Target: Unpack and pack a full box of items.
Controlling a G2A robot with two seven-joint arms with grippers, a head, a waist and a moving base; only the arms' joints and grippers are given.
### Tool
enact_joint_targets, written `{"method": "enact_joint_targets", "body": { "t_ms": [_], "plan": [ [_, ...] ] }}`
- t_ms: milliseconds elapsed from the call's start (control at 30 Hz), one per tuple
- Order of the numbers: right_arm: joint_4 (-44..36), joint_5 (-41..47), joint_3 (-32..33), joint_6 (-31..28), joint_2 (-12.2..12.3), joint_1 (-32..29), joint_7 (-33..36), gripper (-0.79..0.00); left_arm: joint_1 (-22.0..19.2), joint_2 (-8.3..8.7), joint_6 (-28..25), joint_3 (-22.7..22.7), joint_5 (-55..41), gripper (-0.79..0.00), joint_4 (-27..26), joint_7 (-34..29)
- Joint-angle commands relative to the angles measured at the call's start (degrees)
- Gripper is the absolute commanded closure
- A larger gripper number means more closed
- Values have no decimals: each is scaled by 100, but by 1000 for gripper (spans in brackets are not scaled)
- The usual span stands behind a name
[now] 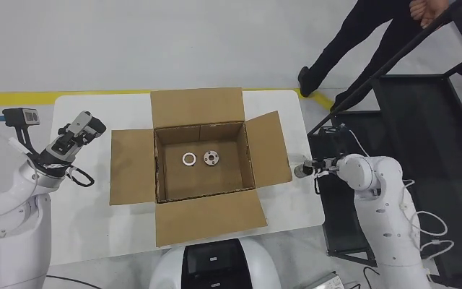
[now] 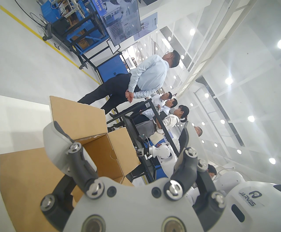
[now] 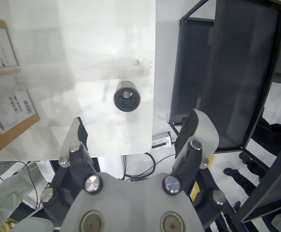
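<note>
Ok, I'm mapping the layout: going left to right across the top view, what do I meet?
left gripper → box's left flap → white ring → grey disc → box's right flap → metal cylinder → right gripper

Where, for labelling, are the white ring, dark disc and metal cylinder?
white ring (image 1: 185,158): top view, on its rim.
dark disc (image 1: 207,157): top view, flat face.
metal cylinder (image 3: 126,85): right wrist view, side wall.

Likely a demo hall — wall screen (image 2: 120,19), racks (image 2: 74,33).
</note>
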Motion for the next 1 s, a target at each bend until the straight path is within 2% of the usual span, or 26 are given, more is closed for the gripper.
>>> {"method": "enact_joint_targets", "body": {
  "t_ms": [0, 200, 400, 600, 733, 967],
  "plan": [
    [-322, 324, 184, 124, -3, -12, -45, -785, 0, 0, 0, 0, 0, -785, 0, 0],
    [-1205, 1399, 350, 199, -17, 89, -86, -785, 0, 0, 0, 0, 0, -785, 0, 0],
    [-1670, 1786, -112, 26, -19, 289, -199, -785, 0, 0, 0, 0, 0, -785, 0, 0],
    [-1619, 2070, -774, -144, -30, 606, -257, -785, 0, 0, 0, 0, 0, -785, 0, 0],
    [-1532, 2241, -1180, -59, -51, 826, -355, -785, 0, 0, 0, 0, 0, -785, 0, 0],
    [-1526, 2253, -1216, -60, -52, 838, -346, -785, 0, 0, 0, 0, 0, -785, 0, 0]
  ]
}}
